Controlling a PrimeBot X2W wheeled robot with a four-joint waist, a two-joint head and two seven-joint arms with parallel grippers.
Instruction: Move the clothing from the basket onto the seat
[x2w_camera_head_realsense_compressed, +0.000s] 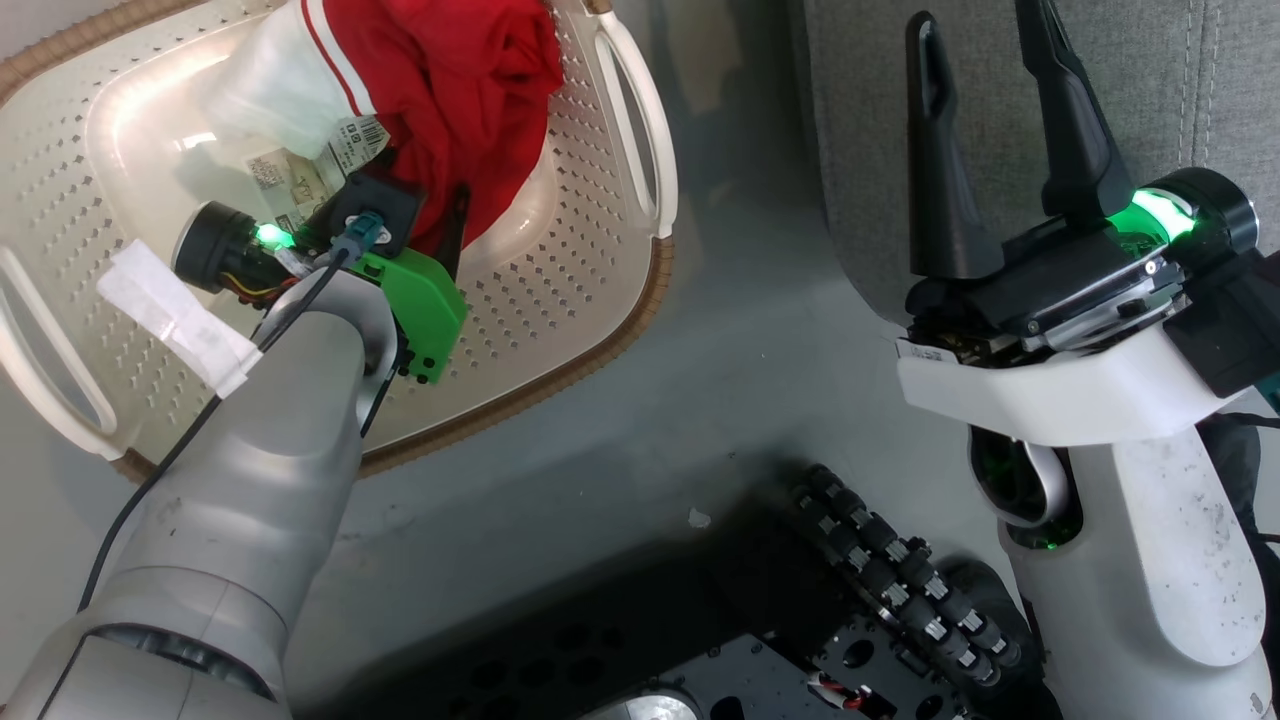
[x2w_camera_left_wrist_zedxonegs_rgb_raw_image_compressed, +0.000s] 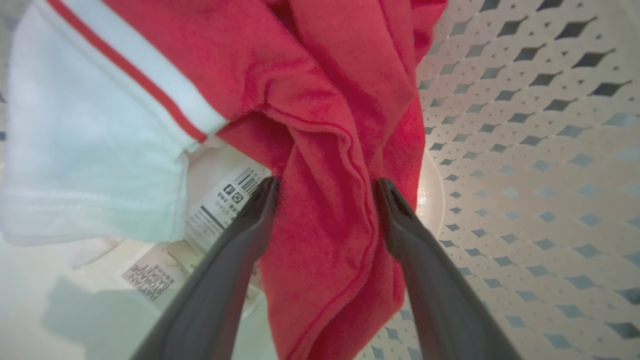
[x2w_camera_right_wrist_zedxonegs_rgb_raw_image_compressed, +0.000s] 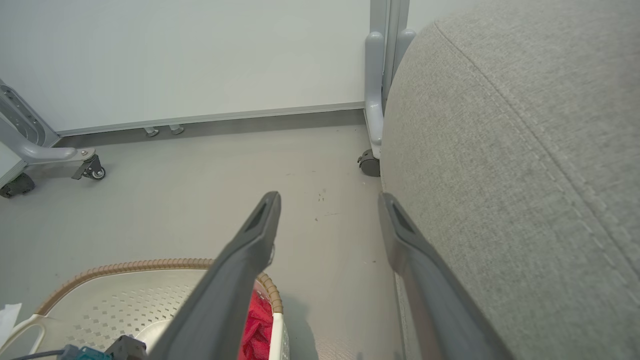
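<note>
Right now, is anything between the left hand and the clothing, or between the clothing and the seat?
Nothing visible. The left hand is open inside the basket with a red fold of the clothing between its fingers. On the way to the seat there is the basket's wall to lift over, then a strip of floor.

we see the right gripper (x2w_camera_right_wrist_zedxonegs_rgb_raw_image_compressed: 328, 197), jaws spread, over the floor (x2w_camera_right_wrist_zedxonegs_rgb_raw_image_compressed: 200, 200) between the seat (x2w_camera_right_wrist_zedxonegs_rgb_raw_image_compressed: 525, 175) and the basket (x2w_camera_right_wrist_zedxonegs_rgb_raw_image_compressed: 125, 267) holding the clothing (x2w_camera_right_wrist_zedxonegs_rgb_raw_image_compressed: 257, 325).
</note>
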